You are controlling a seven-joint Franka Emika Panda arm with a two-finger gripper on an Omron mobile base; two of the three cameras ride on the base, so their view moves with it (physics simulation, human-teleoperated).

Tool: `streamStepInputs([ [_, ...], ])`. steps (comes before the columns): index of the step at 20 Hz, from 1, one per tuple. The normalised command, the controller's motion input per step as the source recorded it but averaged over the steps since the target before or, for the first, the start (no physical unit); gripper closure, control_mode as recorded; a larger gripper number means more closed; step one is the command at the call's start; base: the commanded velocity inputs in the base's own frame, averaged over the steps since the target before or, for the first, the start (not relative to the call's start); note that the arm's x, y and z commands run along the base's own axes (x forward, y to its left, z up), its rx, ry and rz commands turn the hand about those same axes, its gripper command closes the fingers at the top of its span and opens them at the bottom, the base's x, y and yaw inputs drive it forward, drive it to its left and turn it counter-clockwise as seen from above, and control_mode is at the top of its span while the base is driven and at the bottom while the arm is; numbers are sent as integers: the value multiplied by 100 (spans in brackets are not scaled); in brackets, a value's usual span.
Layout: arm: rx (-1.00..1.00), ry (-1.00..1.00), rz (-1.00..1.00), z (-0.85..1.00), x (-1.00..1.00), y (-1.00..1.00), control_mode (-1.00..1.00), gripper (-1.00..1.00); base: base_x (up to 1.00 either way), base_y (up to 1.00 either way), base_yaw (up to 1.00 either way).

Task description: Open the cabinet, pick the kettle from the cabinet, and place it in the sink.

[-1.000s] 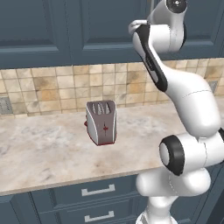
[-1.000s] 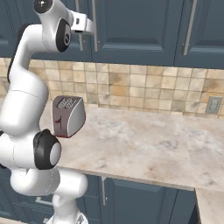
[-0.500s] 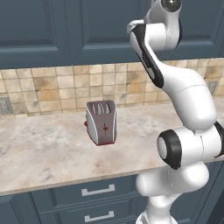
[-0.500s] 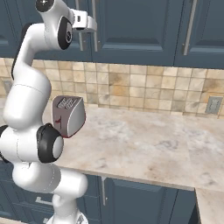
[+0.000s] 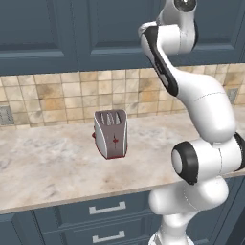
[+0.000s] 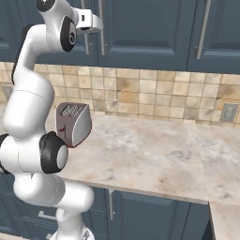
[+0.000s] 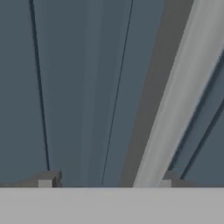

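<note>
while the arm reaches high, the claw [image 7: 105, 183] is up against the cabinet [image 6: 145, 28], doors shut, a fingertip [image 7: 46, 180] on either side of its silver bar handle [image 7: 175, 109], jaws apart, not clamped yet. toaster [image 5: 111, 134] sits mid-worktop [image 5: 52, 167] near the tiled back edge.

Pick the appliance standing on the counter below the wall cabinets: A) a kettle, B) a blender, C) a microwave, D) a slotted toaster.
D: a silver slotted toaster with red marks stands on the marble counter, while the pincer is up at the cabinet handle.
</note>
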Motion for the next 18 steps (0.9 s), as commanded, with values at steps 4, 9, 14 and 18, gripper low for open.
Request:
streamStepInputs([
  [4, 0, -3, -5, -14, 13, 0, -100, 100, 0, 0, 0],
  [9, 3, -8, -13, -15, 4, 0, -100, 100, 0, 0, 0],
  [14, 12, -7, -5, -5, -15, 0, -100, 100, 0, 0, 0],
  [18, 15, -4, 0, 0, -36, 0, -100, 100, 0, 0, 0],
])
